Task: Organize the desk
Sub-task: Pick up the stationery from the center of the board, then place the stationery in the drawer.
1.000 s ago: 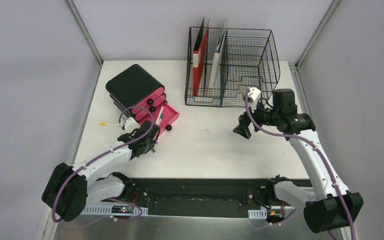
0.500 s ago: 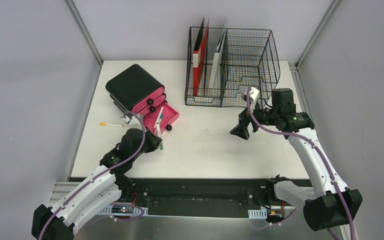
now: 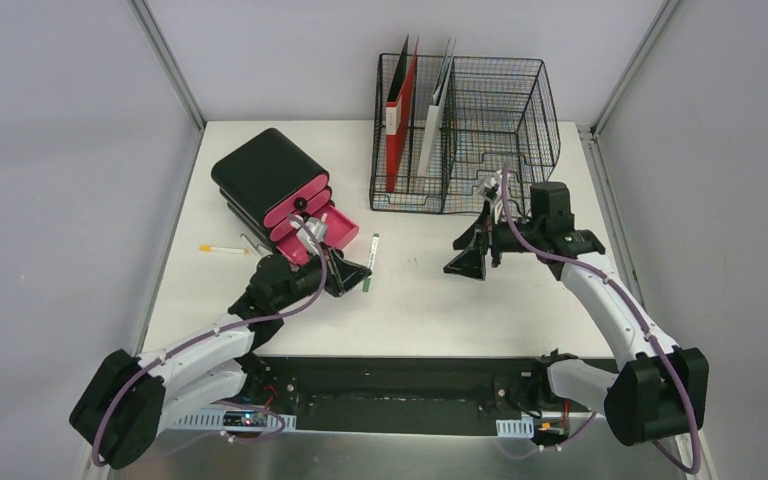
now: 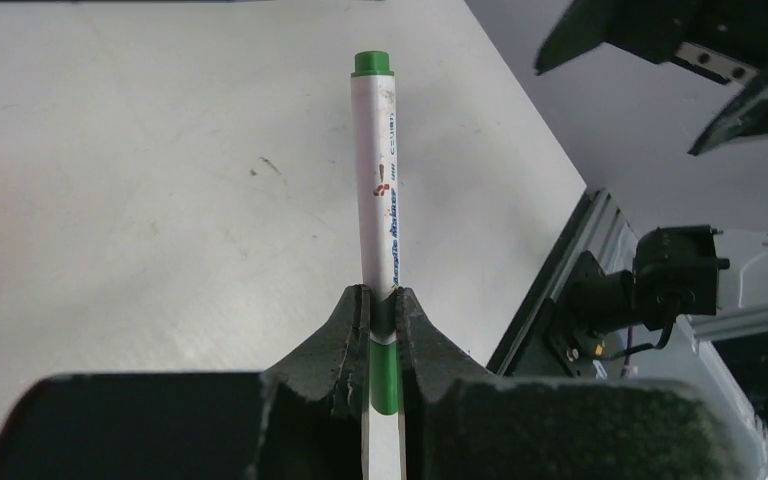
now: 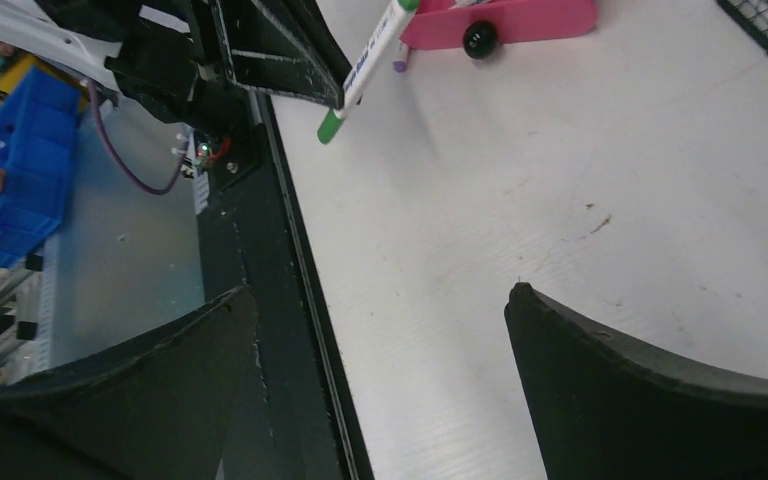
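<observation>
The desk (image 3: 430, 310) is a big flat white top. It fills the middle of the top view, with grey walls around it and the two arms at its near edge. A few small dark specks mark its smooth face. At the back stands a black wire rack (image 3: 520, 100) made of thin crossed bars. A red folder (image 3: 401, 125) and a pale folder (image 3: 434, 120) stand up in its left slots. On the left sits a black box (image 3: 260, 170) with rounded corners and pink drawers. Its lowest drawer (image 3: 340, 222) is pulled out, but the left arm covers part of it, and what lies inside cannot be made out. The right gripper (image 3: 465, 262) hangs over the desk in front of the rack, its jaws wide apart with nothing between them. Its own camera shows two dark curved finger ends. The left gripper (image 3: 353, 272) has its jaws clamped on a marker (image 3: 371, 260). The marker is a round white stick with a green cap and tiny blurry print. Its lower end sticks out past the rough black fingers (image 4: 340, 340). A little white stick (image 3: 222, 249) with a yellow tip lies alone near the left edge.
</observation>
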